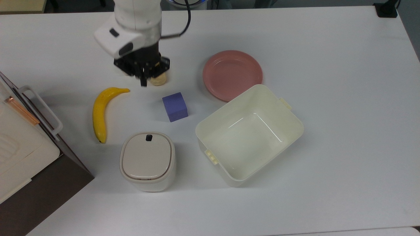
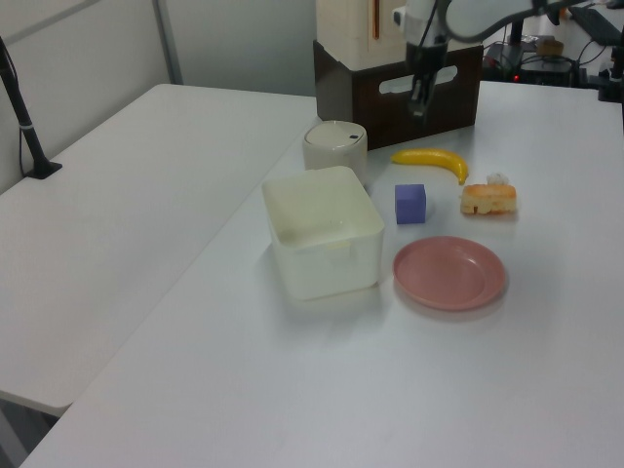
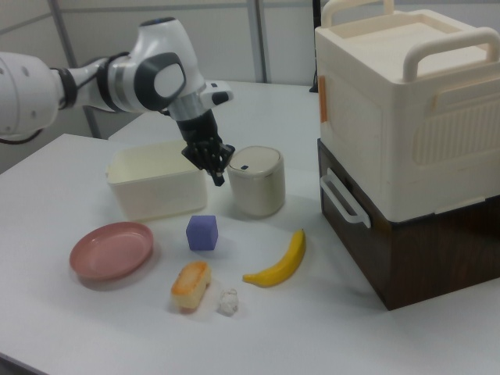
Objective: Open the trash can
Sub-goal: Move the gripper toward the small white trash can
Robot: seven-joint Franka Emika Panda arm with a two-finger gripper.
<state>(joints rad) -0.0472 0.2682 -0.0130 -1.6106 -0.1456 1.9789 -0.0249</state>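
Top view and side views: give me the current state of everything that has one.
trash can: lid shut, flat.
button: not pressed, nothing on it.
gripper: shut, in the air, holding nothing.
tub: lidless, nothing inside.
plate: bare.
banana: lying unpeeled.

On the white table [image 1: 344, 98], the purple cube [image 1: 175, 106] sits near the middle. A banana [image 1: 100, 113] lies at its 9 o'clock in the top view, a pink plate [image 1: 232, 74] at its 2 o'clock, and a cream lidless tub [image 1: 249, 134] at its 4 o'clock, touching the plate's near rim. A bread roll [image 3: 191, 286] and a small crumpled white ball [image 3: 227, 301] lie just beside each other. A cream appliance on a dark brown base [image 3: 406, 148] stands at the table's edge.
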